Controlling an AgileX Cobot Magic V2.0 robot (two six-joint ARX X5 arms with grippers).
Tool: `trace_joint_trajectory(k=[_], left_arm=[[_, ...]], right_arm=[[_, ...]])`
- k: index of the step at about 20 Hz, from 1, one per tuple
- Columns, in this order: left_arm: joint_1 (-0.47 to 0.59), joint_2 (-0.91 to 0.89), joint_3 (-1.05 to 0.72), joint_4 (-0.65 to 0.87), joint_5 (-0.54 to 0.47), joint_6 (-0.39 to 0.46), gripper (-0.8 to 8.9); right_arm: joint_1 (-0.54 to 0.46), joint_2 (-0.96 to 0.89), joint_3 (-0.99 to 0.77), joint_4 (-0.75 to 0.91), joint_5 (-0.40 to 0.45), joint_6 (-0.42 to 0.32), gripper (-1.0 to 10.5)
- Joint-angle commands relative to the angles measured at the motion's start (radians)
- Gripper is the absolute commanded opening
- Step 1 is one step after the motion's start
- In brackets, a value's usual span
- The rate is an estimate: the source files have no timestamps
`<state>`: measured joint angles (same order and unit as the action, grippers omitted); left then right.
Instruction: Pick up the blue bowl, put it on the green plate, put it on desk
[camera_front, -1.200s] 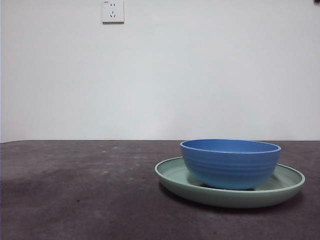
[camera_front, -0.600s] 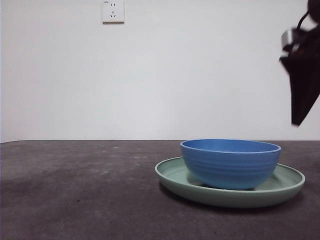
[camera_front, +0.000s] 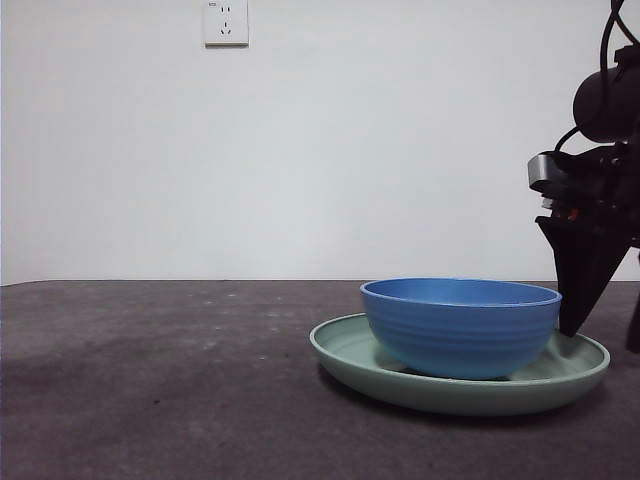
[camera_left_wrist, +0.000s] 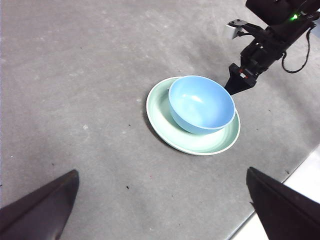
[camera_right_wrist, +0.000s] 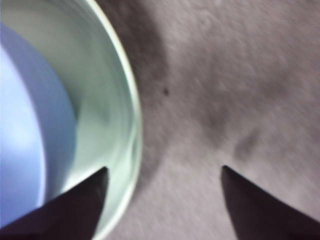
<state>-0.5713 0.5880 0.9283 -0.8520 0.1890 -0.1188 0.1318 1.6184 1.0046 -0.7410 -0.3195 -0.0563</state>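
The blue bowl (camera_front: 460, 325) stands inside the green plate (camera_front: 345, 355) on the desk (camera_front: 150, 380), right of centre. My right gripper (camera_front: 603, 340) hangs open just right of the bowl, low over the plate's right rim. In the right wrist view its open jaws straddle the plate's rim (camera_right_wrist: 131, 107), with the bowl (camera_right_wrist: 20, 150) off to one side. The left wrist view shows the bowl (camera_left_wrist: 201, 103), the plate (camera_left_wrist: 162, 117) and the right gripper (camera_left_wrist: 237, 85) from high up. My left gripper (camera_left_wrist: 161, 171) is open and empty, well above the desk.
A white wall with a socket (camera_front: 226, 22) stands behind the desk. In the left wrist view the desk's edge (camera_left_wrist: 280, 192) runs near the plate, with pale floor beyond it.
The right arm has come down from the upper right corner to beside the bowl, over the plate's rim. The bowl and plate have not moved.
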Motion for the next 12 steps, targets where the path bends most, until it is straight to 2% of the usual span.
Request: trace_joint_trajectory(k=[1, 7, 12], left_arm=[[-0.004, 0.005, 0.015, 0.008, 0.003, -0.002, 5.66], [-0.004, 0.005, 0.015, 0.008, 0.003, -0.002, 5.66], [-0.004, 0.005, 0.015, 0.008, 0.003, -0.002, 5.66]], right_arm=[[0.005, 0.028, 0.017, 0.029, -0.04, -0.011, 3.1], [0.016, 0.029, 0.017, 0.063, -0.058, -0.01, 2.2], [0.016, 0.029, 0.017, 0.069, -0.081, -0.01, 2.1]])
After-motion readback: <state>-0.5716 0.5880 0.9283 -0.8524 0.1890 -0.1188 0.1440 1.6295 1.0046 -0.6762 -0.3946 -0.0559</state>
